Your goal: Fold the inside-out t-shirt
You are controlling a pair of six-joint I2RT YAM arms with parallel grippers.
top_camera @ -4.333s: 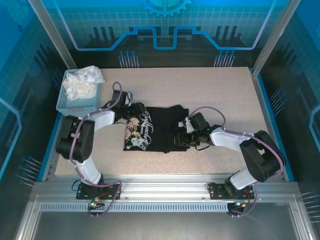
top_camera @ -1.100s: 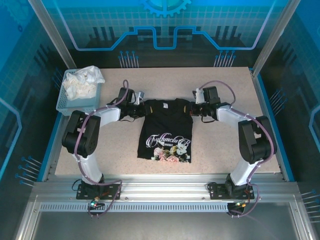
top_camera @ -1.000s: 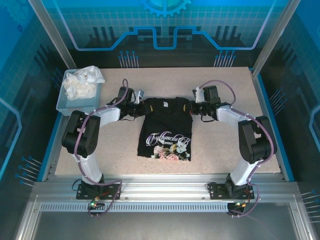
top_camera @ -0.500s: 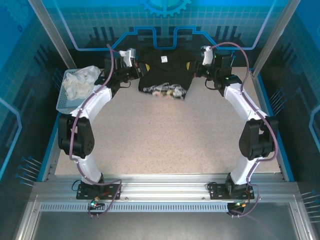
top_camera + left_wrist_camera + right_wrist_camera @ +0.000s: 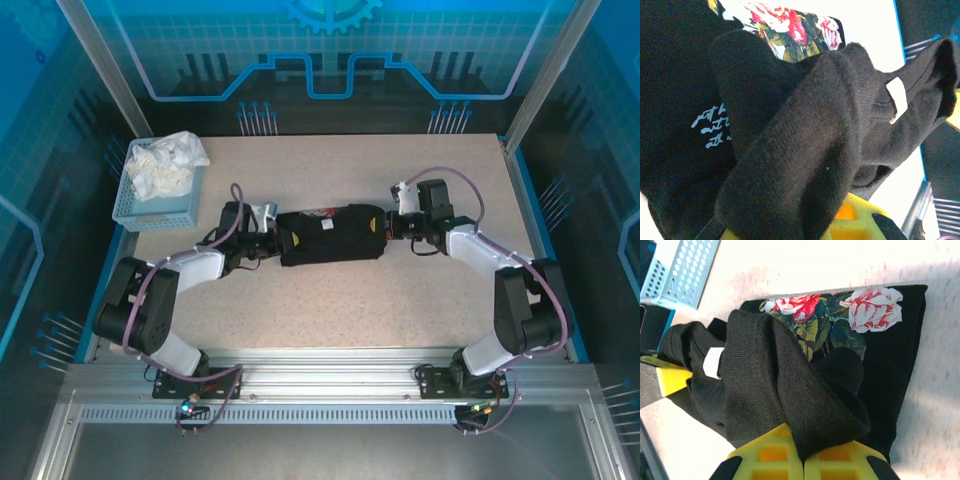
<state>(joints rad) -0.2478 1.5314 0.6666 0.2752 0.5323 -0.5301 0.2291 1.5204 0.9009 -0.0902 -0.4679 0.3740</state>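
The inside-out t-shirt (image 5: 335, 235) lies mid-table as a short black band stretched left to right, doubled over on itself. My left gripper (image 5: 274, 237) is shut on its left end and my right gripper (image 5: 390, 226) is shut on its right end. In the right wrist view the yellow fingers (image 5: 770, 460) pinch a thick fold of black fabric (image 5: 770, 380), with the rose print (image 5: 840, 310) lying flat beyond it. In the left wrist view bunched t-shirt fabric (image 5: 805, 150) covers the yellow fingers (image 5: 860, 227); a white tag (image 5: 896, 95) and the rose print (image 5: 790, 30) show.
A light blue basket (image 5: 130, 205) holding a white cloth (image 5: 168, 165) stands at the table's back left. Bare speckled tabletop (image 5: 330, 310) lies in front of the shirt and behind it. The table's blue side rails (image 5: 540, 240) bound the work area.
The shirt lay flat with its print up; both grippers lifted its top edge high at the back, then brought it forward and down, leaving it doubled into a band.
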